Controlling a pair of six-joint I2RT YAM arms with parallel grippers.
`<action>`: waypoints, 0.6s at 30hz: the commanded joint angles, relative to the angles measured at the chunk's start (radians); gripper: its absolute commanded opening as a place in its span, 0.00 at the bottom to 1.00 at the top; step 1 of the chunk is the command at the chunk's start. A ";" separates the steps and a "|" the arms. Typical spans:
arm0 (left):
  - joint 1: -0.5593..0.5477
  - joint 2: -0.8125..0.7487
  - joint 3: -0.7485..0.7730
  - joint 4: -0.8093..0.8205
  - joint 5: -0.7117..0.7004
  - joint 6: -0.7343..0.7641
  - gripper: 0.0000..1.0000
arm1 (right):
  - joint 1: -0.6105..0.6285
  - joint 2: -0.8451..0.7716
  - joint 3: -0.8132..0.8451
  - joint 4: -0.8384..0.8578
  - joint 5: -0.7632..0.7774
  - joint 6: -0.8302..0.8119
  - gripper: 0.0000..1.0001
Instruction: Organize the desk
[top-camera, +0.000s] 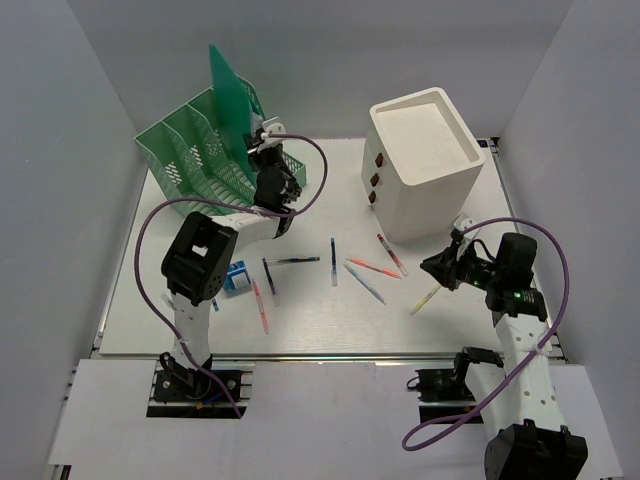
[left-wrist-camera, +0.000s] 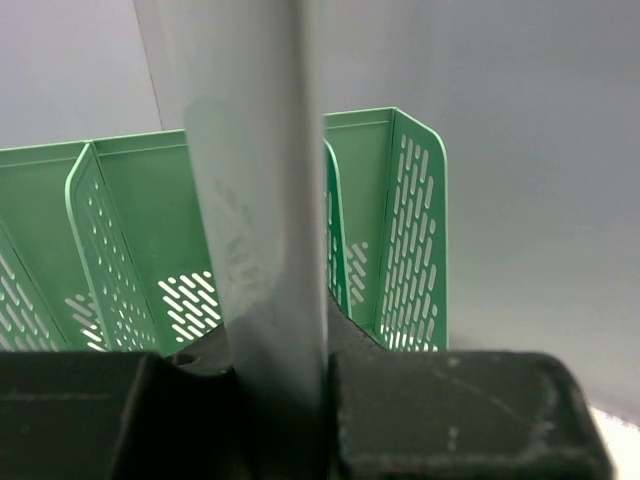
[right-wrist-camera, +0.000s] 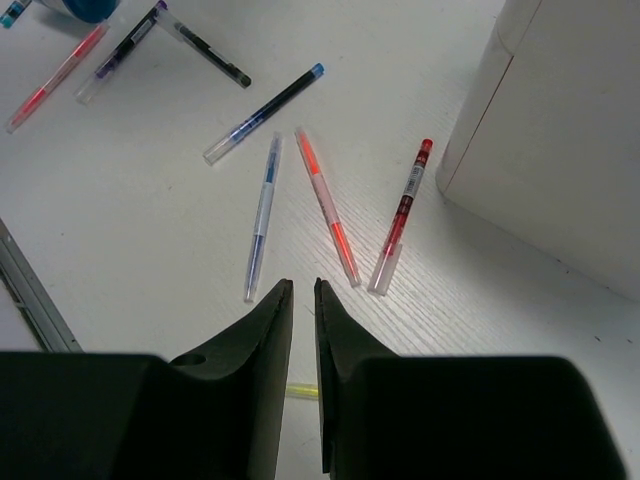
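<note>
Overhead, you see the desk (top-camera: 310, 325): flat white rectangle, rail-edged, between grey walls (top-camera: 60, 150). Your left gripper (top-camera: 264, 136) clamps a green sheet (top-camera: 228, 90) at the far-left corner rack (top-camera: 190, 150); the right wrist view shows your right gripper (right-wrist-camera: 303, 300) nearly closed, empty.

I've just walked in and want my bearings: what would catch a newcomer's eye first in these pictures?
First, the left tool at the back left, pinching a green sheet upright over the green file rack. Then the loose pens strewn across the middle of the desk, with the right tool hovering nearly closed beside them, near the white drawer box.
</note>
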 joint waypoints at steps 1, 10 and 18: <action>-0.005 -0.002 -0.018 0.108 0.011 0.025 0.00 | 0.000 0.004 0.013 -0.004 -0.025 -0.009 0.20; -0.005 0.011 -0.023 0.144 0.014 0.024 0.00 | 0.002 0.008 0.010 -0.002 -0.025 -0.009 0.20; -0.005 0.026 -0.066 0.150 -0.032 0.010 0.00 | 0.000 0.004 0.010 -0.001 -0.022 -0.006 0.20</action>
